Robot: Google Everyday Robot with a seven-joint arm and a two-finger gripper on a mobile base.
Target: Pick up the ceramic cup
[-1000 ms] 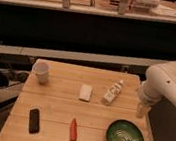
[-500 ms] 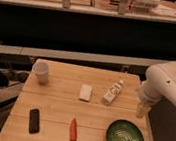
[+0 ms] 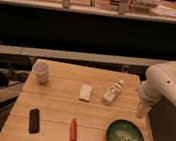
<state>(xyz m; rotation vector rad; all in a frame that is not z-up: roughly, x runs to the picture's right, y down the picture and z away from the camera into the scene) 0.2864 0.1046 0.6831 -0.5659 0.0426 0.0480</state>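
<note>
Ceramic cup [image 3: 41, 72] stands at 10 o'clock on the wooden table [image 3: 55, 105]. We see our gripper [image 3: 142, 110] at the 3 o'clock edge, well apart; open or closed, we cannot tell.

A single raised camera looks down and forward over the whole counter [image 3: 55, 105] at middling range; the end effector [image 3: 142, 110] hangs at its right edge.

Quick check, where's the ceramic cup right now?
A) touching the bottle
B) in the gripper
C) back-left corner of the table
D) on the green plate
C: the ceramic cup stands alone near the table's back-left corner, while the gripper hangs at the right edge, beyond the bottle.
</note>
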